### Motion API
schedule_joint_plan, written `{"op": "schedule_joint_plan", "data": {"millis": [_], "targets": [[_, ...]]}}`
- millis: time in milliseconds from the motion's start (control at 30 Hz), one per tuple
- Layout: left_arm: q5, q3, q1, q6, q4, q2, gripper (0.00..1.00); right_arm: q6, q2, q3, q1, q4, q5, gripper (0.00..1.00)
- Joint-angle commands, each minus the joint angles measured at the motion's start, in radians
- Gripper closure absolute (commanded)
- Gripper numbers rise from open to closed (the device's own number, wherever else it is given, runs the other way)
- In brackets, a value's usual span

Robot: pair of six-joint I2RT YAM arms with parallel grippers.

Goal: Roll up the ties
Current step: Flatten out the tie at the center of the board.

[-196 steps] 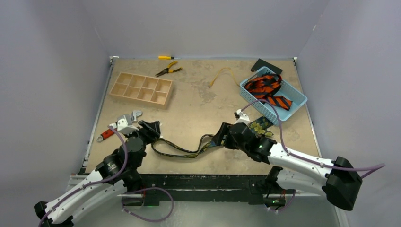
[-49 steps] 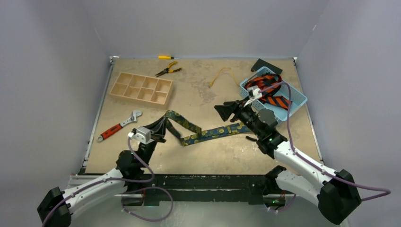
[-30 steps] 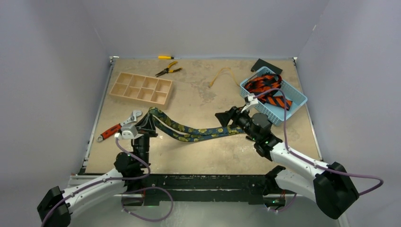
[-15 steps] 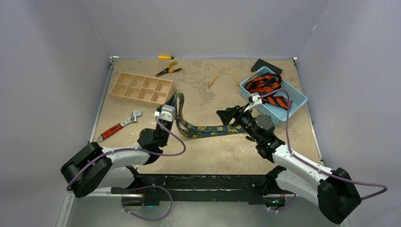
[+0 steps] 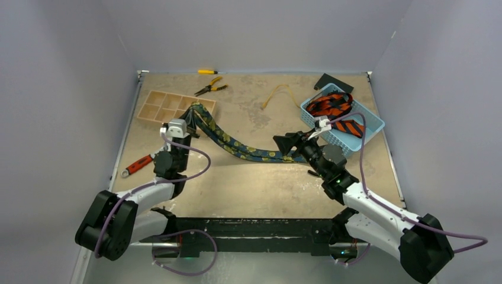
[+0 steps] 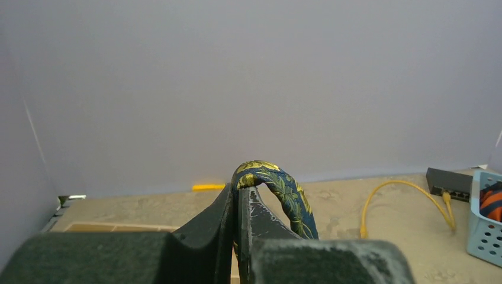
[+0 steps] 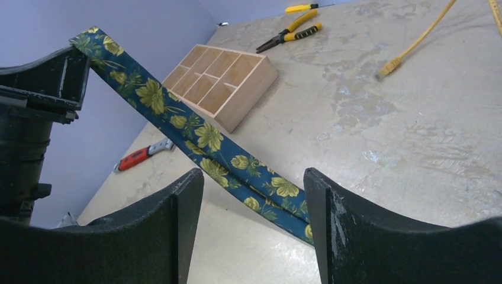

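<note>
A dark navy tie (image 5: 237, 144) with gold-yellow flowers runs doubled from the table's middle up to the left. My left gripper (image 5: 190, 116) is shut on its folded end and holds it raised by the wooden tray. In the left wrist view the fold (image 6: 278, 180) loops over the closed fingertips of that gripper (image 6: 240, 190). My right gripper (image 5: 283, 142) stands open just above the tie's other end. In its own view the tie (image 7: 207, 137) passes beyond the open gap of the right gripper (image 7: 251, 180). The orange-red striped ties (image 5: 332, 108) lie heaped in the blue basket.
A wooden compartment tray (image 5: 158, 106) sits far left, right behind the lifted fold. A red-handled wrench (image 5: 135, 165) lies near the left edge. Pliers (image 5: 211, 88) and a yellow cord (image 5: 278, 94) lie at the back. The blue basket (image 5: 370, 127) stands at right, with a black box (image 5: 331, 81) behind it.
The left gripper has carried the tie's fold away from the near left toward the wooden tray, lifting it and pulling the tie straighter. The right gripper has stayed open and moved up.
</note>
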Motion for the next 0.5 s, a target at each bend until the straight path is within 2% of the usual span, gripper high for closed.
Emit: {"op": "schedule_joint_plan", "data": {"millis": [0,167,333,400,467], "targets": [[0.069,-0.053,0.025,-0.103,-0.023,-0.017,1.0,-0.009,0.031,0.03,0.004,0.06,0.009,0.33],[-0.032,-0.163,0.021,-0.208,0.063,0.043,1.0,0.002,0.051,0.028,0.004,0.078,-0.007,0.33],[-0.141,-0.235,-0.044,-0.21,0.025,-0.004,0.84,0.003,0.037,0.014,0.003,0.074,-0.008,0.33],[-0.2,-0.254,-0.073,-0.204,-0.01,-0.047,0.71,0.005,0.036,0.011,0.003,0.075,-0.008,0.33],[-0.262,-0.257,-0.112,-0.18,-0.066,-0.097,0.41,0.005,0.035,0.011,0.003,0.074,-0.008,0.33]]}}
